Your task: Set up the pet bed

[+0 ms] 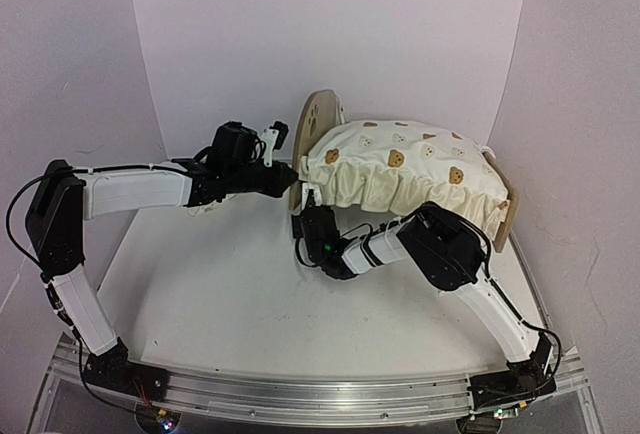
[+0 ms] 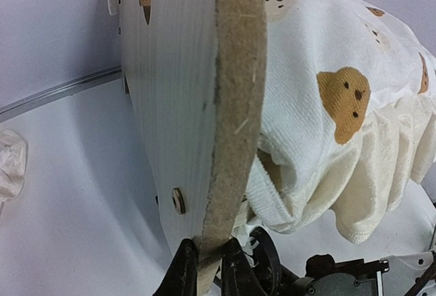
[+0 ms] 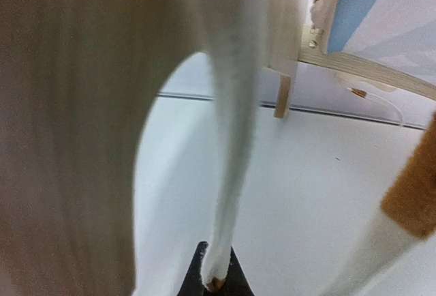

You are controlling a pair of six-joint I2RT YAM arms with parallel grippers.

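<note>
If the fabric tie (image 3: 231, 139) is pulled hard, the pet bed (image 1: 318, 119) could be tipped or dragged over the surface (image 1: 230, 294), being held at one rim only; the tie could also be lost from so thin a pinch. The left fingers (image 2: 182, 274) are nearly closed, clamped on the headboard (image 2: 170, 105) rim, the bed standing just beyond them. The right fingers (image 3: 193, 284) are pinched shut on the tie, beneath the cushion (image 1: 400, 179) laid over the bed.
</note>
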